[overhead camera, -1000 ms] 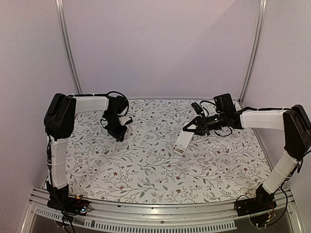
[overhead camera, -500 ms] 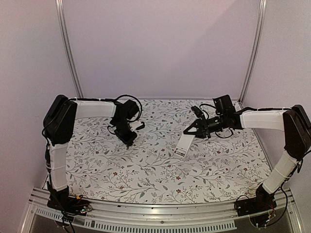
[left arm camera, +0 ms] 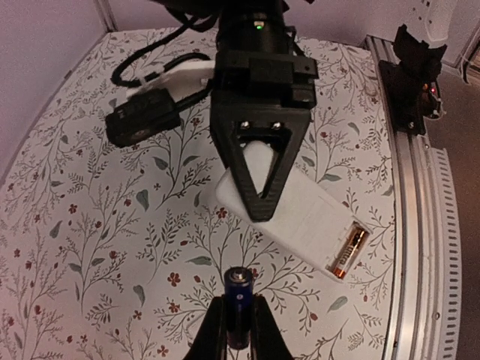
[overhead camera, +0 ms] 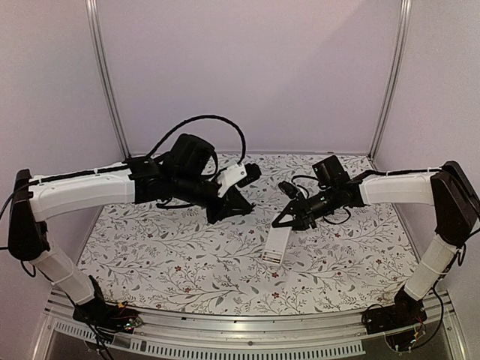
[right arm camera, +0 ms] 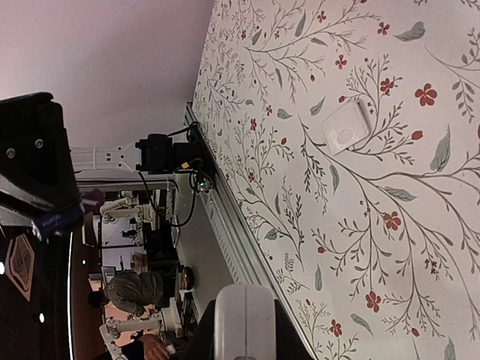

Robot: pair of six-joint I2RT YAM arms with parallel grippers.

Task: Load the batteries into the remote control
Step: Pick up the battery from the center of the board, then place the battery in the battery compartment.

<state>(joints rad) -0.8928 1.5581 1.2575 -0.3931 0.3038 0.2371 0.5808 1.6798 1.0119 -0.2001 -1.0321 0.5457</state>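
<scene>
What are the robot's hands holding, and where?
Left gripper pinches a battery by its rear half, tip sticking out; right gripper clamps the remote control by one end.

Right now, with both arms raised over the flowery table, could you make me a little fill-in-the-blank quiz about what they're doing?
1. The left gripper is shut on a small dark ___.
2. The right gripper holds up the white ___.
3. Its open compartment shows ___ seated battery.
Missing words: battery; remote control; one.
</scene>
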